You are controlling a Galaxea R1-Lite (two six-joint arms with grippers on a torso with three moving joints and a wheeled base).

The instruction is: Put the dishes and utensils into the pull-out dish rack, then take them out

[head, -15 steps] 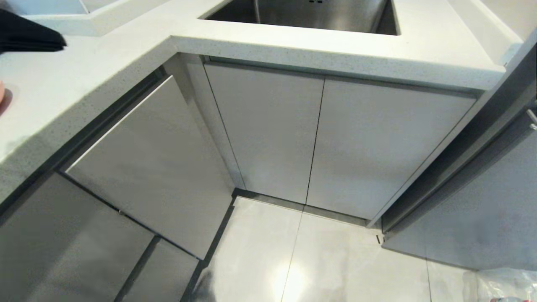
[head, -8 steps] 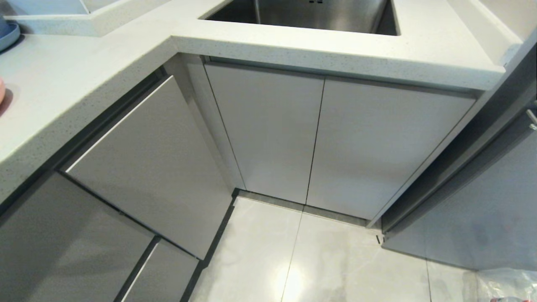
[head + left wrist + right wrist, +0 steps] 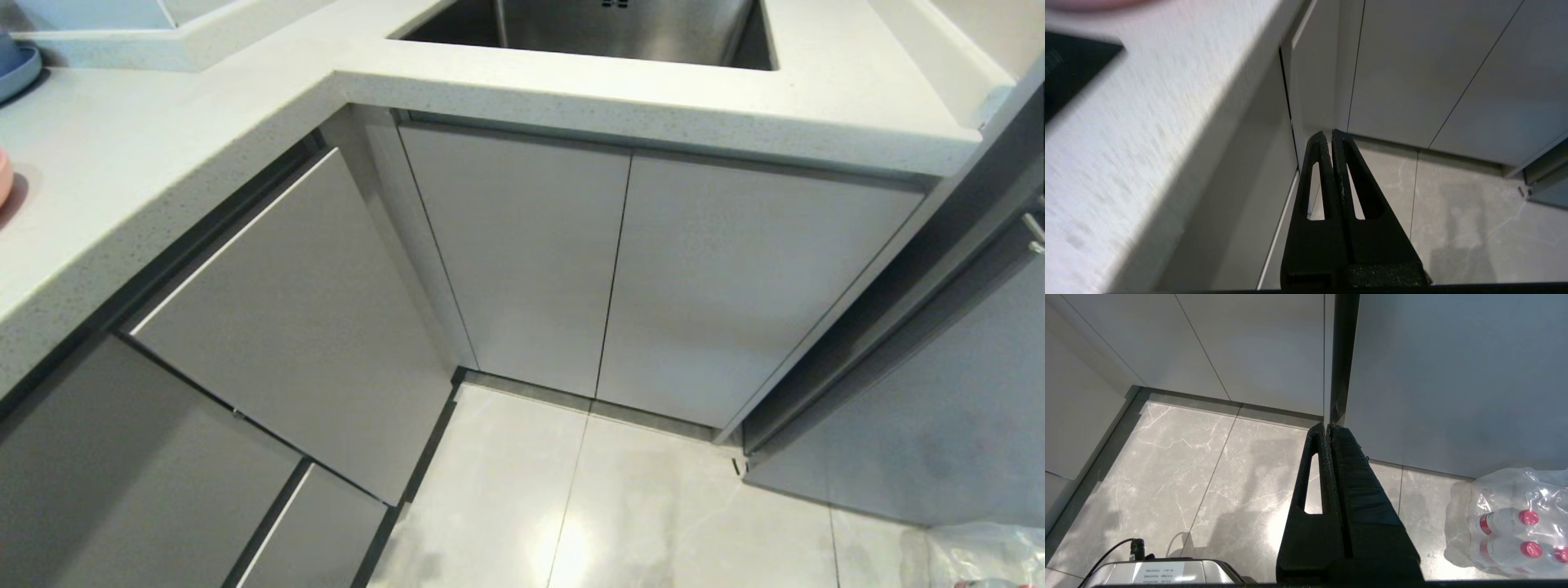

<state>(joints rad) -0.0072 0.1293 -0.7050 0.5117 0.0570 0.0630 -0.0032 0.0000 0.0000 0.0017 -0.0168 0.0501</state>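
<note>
Pull-out dish rack: not on show in any view, nor are the cream bowl, chopsticks or spoon; every cabinet front (image 3: 522, 261) in sight is pushed closed, so the rack is probably behind one of them.

Head view: a white speckled countertop (image 3: 163, 163) wraps the corner, w/ a steel sink (image 3: 604, 28) set in at the back. At the far left edge sit slivers of a blue plate (image 3: 18, 65) and a pink bowl (image 3: 4, 175), neither part of the job. Pale floor tiles (image 3: 588, 506) below. No arm visible here.

Left wrist view: left gripper (image 3: 1329, 136) hangs beside the counter edge, above the floor, fingers pressed flat together w/ nothing between them. It touches no door or handle.

Right wrist view: right gripper (image 3: 1328, 430) points about level toward the cabinets, pinched closed and empty too, apparently parked beside the tall grey panel (image 3: 1453, 375). A shrink-wrapped pack of bottles (image 3: 1506, 522) w/ red caps lies on the floor nearby; part of the robot base (image 3: 1155, 573) w/ a cable shows at the frame's edge.

Judgement: w/ nothing carried and all fronts closed, neither arm is working the rack at this instant.
</note>
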